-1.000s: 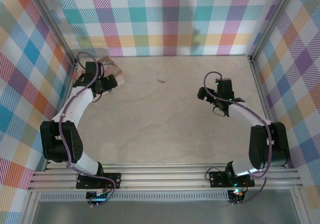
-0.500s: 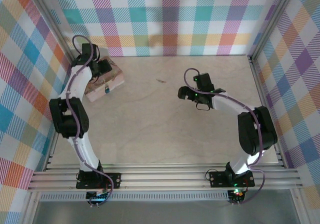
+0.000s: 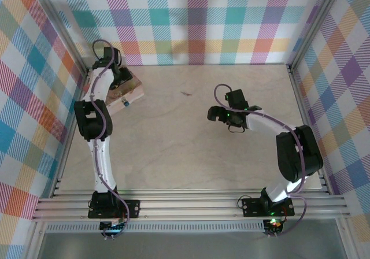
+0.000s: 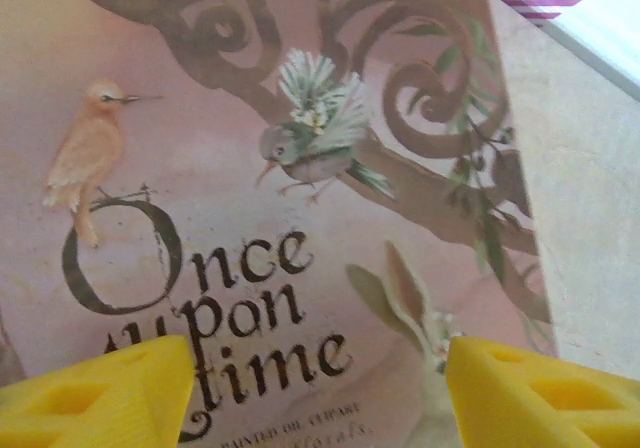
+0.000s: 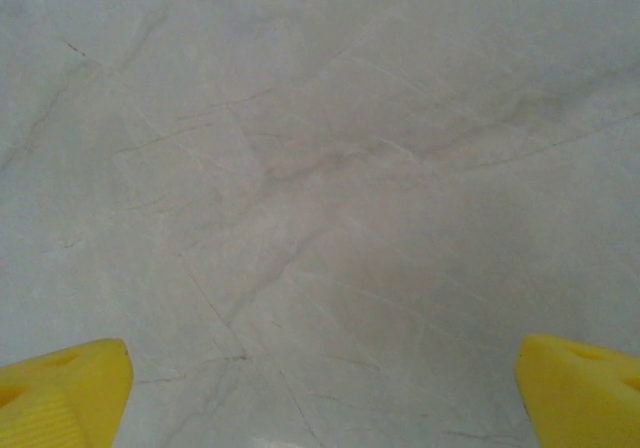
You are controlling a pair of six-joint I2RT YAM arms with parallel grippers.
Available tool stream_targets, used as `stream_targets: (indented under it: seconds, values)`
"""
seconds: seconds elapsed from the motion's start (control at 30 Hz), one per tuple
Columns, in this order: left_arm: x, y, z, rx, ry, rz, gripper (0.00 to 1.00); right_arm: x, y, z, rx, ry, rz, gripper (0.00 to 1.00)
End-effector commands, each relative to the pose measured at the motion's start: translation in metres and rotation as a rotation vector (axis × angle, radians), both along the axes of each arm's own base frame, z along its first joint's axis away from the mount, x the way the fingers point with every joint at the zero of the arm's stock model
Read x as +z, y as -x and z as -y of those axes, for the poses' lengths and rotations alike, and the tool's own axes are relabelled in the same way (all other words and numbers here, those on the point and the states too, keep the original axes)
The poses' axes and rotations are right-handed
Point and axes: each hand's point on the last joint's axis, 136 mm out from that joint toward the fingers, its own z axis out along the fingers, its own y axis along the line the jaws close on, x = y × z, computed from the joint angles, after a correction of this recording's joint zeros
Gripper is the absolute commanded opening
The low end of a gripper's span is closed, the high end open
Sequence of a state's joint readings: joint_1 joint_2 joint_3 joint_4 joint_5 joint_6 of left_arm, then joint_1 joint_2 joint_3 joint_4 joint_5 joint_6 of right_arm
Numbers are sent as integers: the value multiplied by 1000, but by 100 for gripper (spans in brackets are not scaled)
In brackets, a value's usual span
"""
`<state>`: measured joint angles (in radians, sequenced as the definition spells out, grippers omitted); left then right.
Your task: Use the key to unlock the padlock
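Reference landmark: pink tin (image 3: pixel 132 89), in the far-left corner of the table (image 3: pixel 191 149). The lid carries birds, curling branches and the lettering "Once upon a time".

Padlock (image 3: pixel 125 103): a tiny teal body sitting against the near edge of the tin, touching it. It is too small in the overhead view to tell whether the shackle is closed.

Left gripper (image 4: pixel 315 393): directly above the tin lid and pointing down at it. The yellow fingers (image 4: pixel 100 393) stand apart on either side of the lettering. The gap between them is moderate rather than full, and nothing is held. From the wrist view I cannot tell whether the fingertips touch the lid or are just over it.

Right gripper (image 5: pixel 320 398): well apart from the tin, out to its right and nearer the arm bases, over bare table. Its jaws are spread wide and empty.

Small dark object (image 3: pixel 186 93): lies on the table to the right of the tin, between the tin and the right gripper. It is too small to identify.
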<state>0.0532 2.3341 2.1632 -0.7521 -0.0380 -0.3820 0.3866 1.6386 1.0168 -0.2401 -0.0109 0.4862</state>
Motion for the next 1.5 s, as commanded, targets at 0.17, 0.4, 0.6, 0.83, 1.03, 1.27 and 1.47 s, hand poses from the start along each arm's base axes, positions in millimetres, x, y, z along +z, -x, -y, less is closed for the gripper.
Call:
stream_targets:
  seconds: [0.17, 0.4, 0.6, 0.83, 1.03, 1.27, 1.47]
  values:
    - [-57, 106, 38, -30, 94, -232, 68, 13, 9, -8, 28, -48, 16, 98]
    - [-68, 180, 80, -111, 62, -292, 69, 15, 14, -4, 8, -58, 16, 98]
    - [-68, 232, 132, -222, -2, -314, 69, 15, 16, -7, -15, -92, -6, 98]
    - [-20, 245, 158, -310, -49, -233, 69, 27, 8, -28, 48, -150, -16, 98]
    - [41, 232, 137, -309, -118, -100, 70, 39, -6, -65, 137, -191, -7, 96]
    - [31, 248, 64, -93, -33, -153, 74, 29, -21, -133, 230, -225, -108, 94]
    - [15, 273, 15, 81, 100, -163, 78, 24, -34, -173, 295, -267, -151, 93]
